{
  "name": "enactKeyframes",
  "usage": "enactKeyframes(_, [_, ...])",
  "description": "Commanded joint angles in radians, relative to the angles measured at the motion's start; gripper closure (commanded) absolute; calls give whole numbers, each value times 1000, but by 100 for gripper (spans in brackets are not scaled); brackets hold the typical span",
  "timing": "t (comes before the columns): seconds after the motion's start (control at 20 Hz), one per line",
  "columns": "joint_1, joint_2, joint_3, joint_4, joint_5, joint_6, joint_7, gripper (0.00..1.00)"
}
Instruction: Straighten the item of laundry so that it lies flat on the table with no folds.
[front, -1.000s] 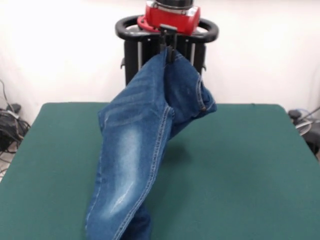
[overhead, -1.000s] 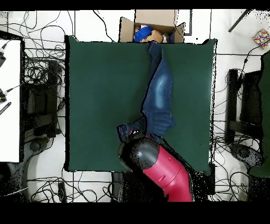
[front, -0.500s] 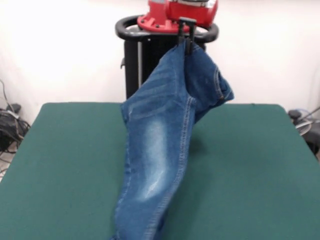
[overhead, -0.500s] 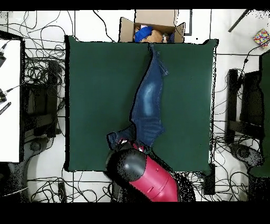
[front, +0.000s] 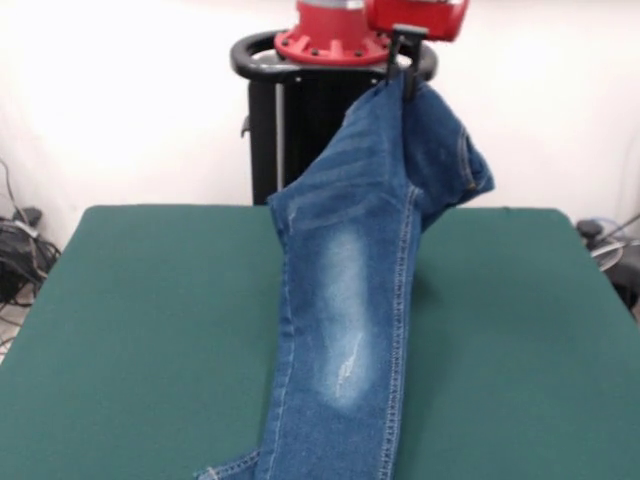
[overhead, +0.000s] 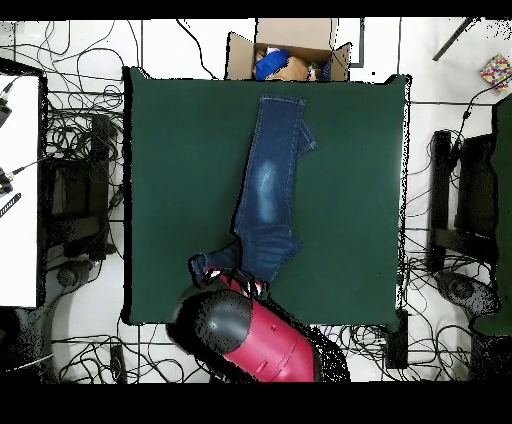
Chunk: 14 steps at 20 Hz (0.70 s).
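Jaws of the one gripper (front: 404, 62) pinch one pair of jeans (front: 345, 330), whose legs lie on the one green table (front: 130, 330).

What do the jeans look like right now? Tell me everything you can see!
The jeans are medium-blue denim with a faded whitish patch on the leg and tan stitched seams. The gripper pinches their waist end and holds it up, so that part hangs bunched. The legs slope down onto the green table, lying one over the other, hems toward the edge by a cardboard box. They are not flat yet.
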Motion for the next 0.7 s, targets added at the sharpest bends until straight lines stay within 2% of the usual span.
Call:
enactKeyframes(0.05, [71,-41,3,76,-4,61,341,100])
enactKeyframes(0.5, [52,-39,50,147,37,-25,326,100])
enactKeyframes(0.7, [-14,-4,93,146,47,-79,279,100])
